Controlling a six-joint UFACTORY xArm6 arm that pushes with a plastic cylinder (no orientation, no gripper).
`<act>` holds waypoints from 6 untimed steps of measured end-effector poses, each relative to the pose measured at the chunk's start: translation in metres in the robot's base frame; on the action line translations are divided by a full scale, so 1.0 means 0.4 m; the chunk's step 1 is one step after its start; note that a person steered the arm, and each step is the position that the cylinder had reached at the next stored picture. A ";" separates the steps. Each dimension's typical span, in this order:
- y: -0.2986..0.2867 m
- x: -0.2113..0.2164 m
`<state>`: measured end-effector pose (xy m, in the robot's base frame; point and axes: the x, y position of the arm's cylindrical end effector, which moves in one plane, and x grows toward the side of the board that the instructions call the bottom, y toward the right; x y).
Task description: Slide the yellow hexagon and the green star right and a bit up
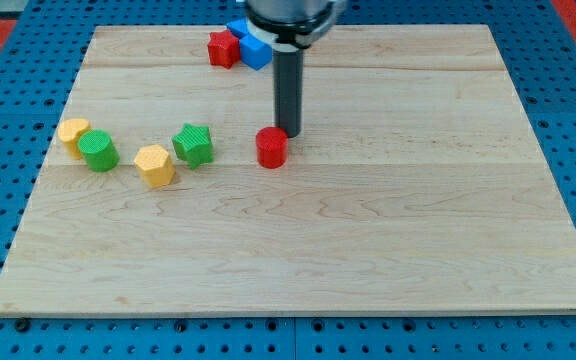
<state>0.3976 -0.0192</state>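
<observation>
A pale wooden worktop [368, 240] was seen. No pincer was fitted, so no state could be told. My tip [289, 132] stood touching the red cylinder [272, 147], right of the green star [194, 144] and the yellow hexagon [155, 165]; approach was judged in hand, a repositioning to their left was called for.

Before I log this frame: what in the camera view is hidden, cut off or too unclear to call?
- Upper arm: cut off by the view's top; only the rod down to my tip shows.
- Blue blocks: partly hidden behind the rod's housing; shapes and count unclear.
- My tip against the red cylinder: touching or a small gap, cannot tell.
- Red block at the view's top: shape unclear.
</observation>
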 end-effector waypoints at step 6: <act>-0.244 0.109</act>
